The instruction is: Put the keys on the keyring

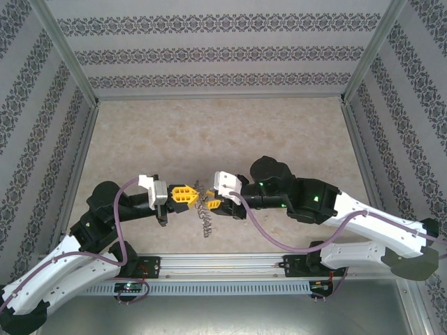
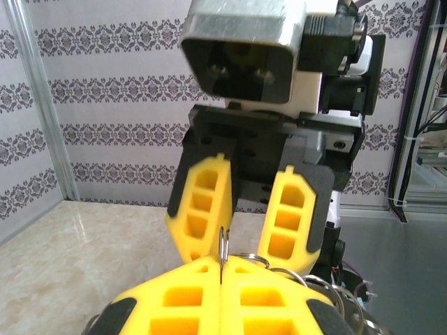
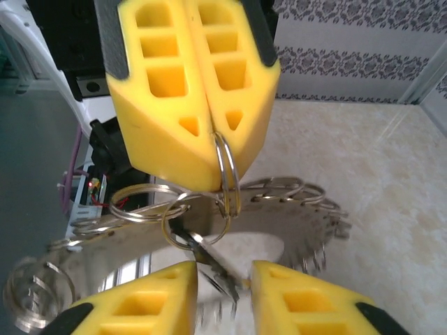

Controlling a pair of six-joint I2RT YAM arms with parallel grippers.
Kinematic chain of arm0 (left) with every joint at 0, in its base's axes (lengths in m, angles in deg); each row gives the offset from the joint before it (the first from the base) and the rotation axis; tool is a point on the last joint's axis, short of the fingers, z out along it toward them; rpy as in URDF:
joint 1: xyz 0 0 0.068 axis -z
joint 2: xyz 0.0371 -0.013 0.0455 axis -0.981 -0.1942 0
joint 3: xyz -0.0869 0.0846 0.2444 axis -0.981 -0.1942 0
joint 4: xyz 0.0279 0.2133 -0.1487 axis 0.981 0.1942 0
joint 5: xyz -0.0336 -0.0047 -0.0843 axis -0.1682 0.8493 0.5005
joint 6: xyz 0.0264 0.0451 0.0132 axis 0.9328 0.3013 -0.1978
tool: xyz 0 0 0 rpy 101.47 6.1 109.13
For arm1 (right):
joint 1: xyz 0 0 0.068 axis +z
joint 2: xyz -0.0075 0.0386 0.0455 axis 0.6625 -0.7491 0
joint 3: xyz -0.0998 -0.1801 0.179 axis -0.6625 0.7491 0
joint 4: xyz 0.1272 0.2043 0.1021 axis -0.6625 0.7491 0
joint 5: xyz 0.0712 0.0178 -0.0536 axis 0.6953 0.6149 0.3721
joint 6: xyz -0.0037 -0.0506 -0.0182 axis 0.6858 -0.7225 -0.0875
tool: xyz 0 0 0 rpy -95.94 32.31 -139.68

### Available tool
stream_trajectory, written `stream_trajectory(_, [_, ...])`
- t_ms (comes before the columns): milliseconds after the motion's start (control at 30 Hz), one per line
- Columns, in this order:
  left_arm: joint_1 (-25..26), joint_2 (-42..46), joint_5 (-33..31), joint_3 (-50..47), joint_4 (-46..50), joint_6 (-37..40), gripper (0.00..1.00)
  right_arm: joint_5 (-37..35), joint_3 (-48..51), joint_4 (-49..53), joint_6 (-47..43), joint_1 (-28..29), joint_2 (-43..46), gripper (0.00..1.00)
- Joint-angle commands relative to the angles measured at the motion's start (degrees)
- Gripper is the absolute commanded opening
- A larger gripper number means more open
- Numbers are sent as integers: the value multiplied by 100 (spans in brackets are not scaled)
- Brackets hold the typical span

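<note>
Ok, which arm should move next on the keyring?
Right, I'd say. The left gripper is shut on a loop of the keyring, steadying it; the right gripper is open beside the loops, free.

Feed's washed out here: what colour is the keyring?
Shiny silver-grey metal. The keyring shows best in the right wrist view.

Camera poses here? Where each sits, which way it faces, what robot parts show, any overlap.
Top external: above and behind the bases, looking down at the table; both arms, left gripper facing right gripper.
Left wrist: looks along its own shut fingers at the right gripper, jaws apart.
Right wrist: looks past its own parted fingers at the left gripper, shut on a keyring loop.
Shared: wrist views face each other across the keyring.
</note>
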Motion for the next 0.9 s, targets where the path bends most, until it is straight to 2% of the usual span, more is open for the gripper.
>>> stream_trajectory(0, [64, 57, 144, 10, -410, -16, 0, -22, 4, -206, 26, 13, 337, 31])
stream_trajectory(500, [64, 4, 284, 20, -406, -40, 0, 56, -172, -600, -89, 100, 47, 30])
stream_trajectory(867, [64, 13, 310, 19, -397, -32, 0, 85, -172, -645, -108, 101, -2, 14])
